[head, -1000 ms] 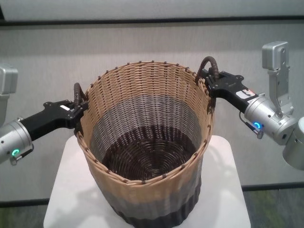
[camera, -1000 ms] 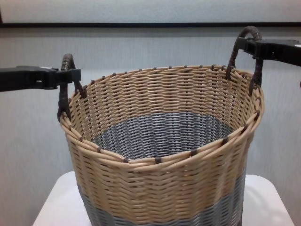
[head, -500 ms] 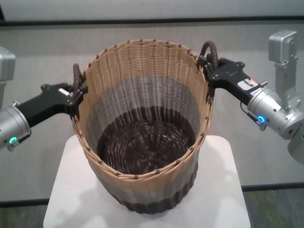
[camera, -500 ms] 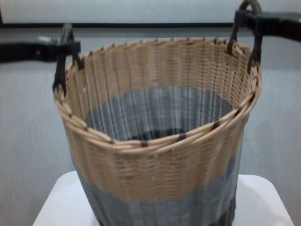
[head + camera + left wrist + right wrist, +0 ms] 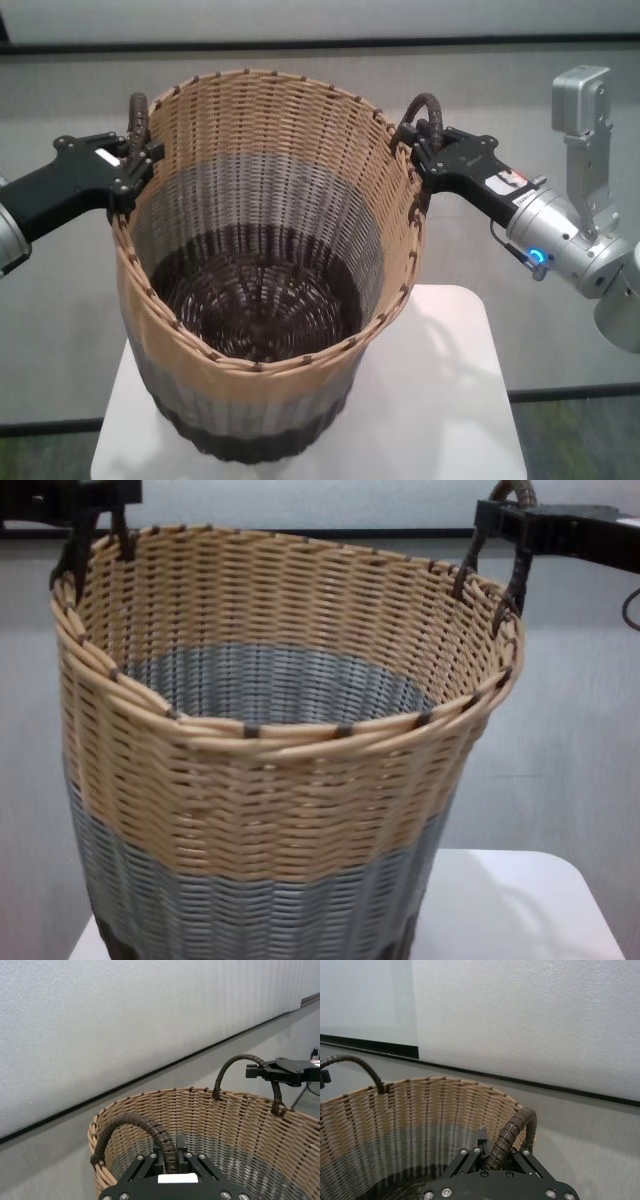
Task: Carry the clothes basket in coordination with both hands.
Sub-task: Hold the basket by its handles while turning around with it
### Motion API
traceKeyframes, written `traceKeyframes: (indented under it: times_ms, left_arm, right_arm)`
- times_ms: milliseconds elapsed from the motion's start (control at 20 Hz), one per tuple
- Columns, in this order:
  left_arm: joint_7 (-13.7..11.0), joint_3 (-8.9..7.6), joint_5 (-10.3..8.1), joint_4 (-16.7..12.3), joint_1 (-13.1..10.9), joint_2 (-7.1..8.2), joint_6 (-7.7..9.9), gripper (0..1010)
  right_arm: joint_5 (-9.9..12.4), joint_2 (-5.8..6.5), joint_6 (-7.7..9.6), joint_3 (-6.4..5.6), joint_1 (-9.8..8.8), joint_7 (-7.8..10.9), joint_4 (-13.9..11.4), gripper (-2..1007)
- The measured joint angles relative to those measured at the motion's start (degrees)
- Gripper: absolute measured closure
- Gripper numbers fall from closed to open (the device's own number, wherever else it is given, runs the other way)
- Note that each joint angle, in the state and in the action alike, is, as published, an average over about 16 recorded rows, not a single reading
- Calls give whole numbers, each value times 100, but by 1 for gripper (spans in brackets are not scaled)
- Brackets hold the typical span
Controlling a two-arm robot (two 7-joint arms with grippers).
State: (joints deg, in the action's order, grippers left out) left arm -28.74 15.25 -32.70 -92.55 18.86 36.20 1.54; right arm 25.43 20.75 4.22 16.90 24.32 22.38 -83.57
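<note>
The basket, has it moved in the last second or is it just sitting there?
Yes. In the head view the clothes basket has shifted toward the robot's left across the white table, carried by the left gripper and right gripper.

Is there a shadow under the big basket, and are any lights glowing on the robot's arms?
Head view: the clothes basket throws a soft grey shadow on the white table to its right, and a small blue light glows behind the right gripper. No light shows behind the left gripper. Chest view: faint shadow beside the basket.
</note>
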Motion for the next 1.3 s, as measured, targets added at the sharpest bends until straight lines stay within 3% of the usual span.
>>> traceKeyframes:
  times_ms: [300, 1300]
  left_arm:
    - [16, -40, 8, -79, -42, 49, 85, 843]
    - [3, -19, 17, -26, -37, 16, 35, 843]
  right_arm:
    - [67, 10, 23, 13, 3, -39, 9, 860]
    - [124, 43, 24, -29, 21, -67, 33, 860]
